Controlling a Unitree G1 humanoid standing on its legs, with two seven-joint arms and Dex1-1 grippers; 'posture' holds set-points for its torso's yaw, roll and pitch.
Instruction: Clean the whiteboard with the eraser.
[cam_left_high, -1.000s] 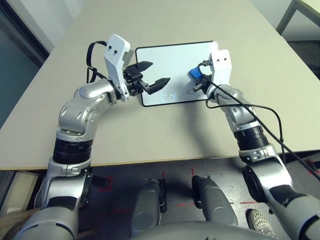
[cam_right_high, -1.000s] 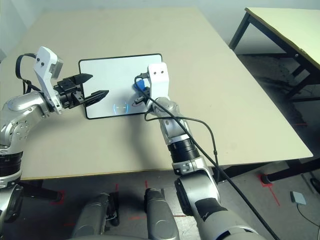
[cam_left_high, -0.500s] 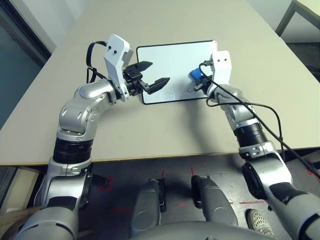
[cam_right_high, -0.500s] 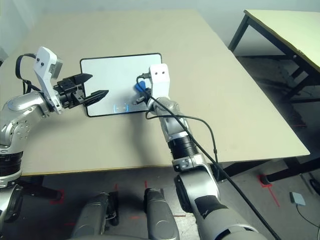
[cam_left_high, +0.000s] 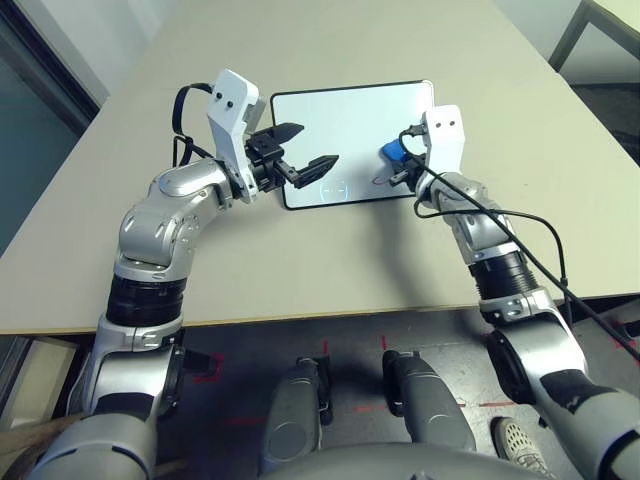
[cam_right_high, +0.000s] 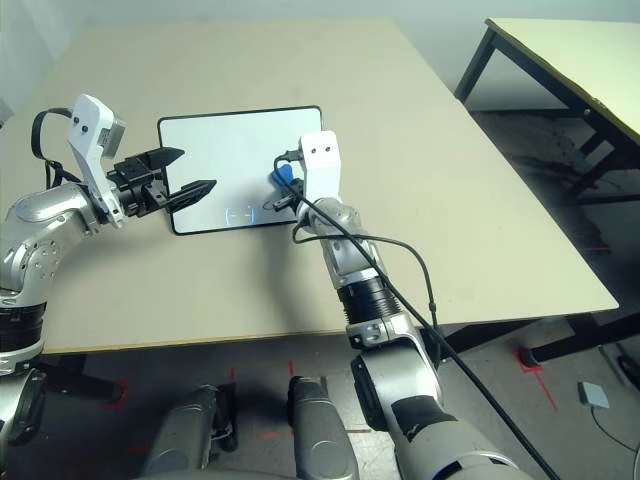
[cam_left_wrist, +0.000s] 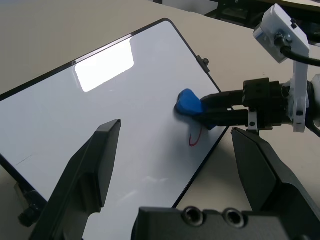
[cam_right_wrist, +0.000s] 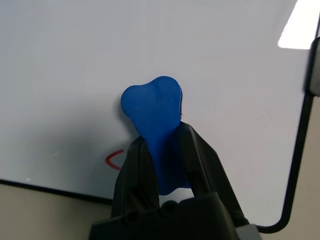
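Marking on whiteboard (cam_left_high: 340, 115): one short red stroke (cam_right_wrist: 113, 159), curved like a hook, close by the right gripper (cam_right_wrist: 160, 131); too little of it shows to read as a letter. Faint pale-blue arcs (cam_left_high: 334, 190) on the board's near part, in a broken ring. Eraser (cam_right_wrist: 155, 110), bright blue, lies between the right gripper's two black fingers, its lobed end projecting past the fingertips and its narrower middle pinched between them. Right gripper clenched on it, over the board's right-hand part, near the side edge. Red stroke just beside one finger, on the side toward the board's middle. Left gripper (cam_left_high: 320, 143) released, fingers spread wide with nothing between them, above the board's left part and well apart from the eraser. Board flat on the beige table (cam_left_high: 220, 285), thin black frame, rounded corners; small dark knob (cam_left_wrist: 203, 63) at one edge, bright glare patch (cam_left_wrist: 105, 65) on the white. Black cable (cam_right_high: 400, 293) runs along the right forearm. Beyond the table edge, a person's shoe (cam_left_high: 520, 445) on the dark floor.
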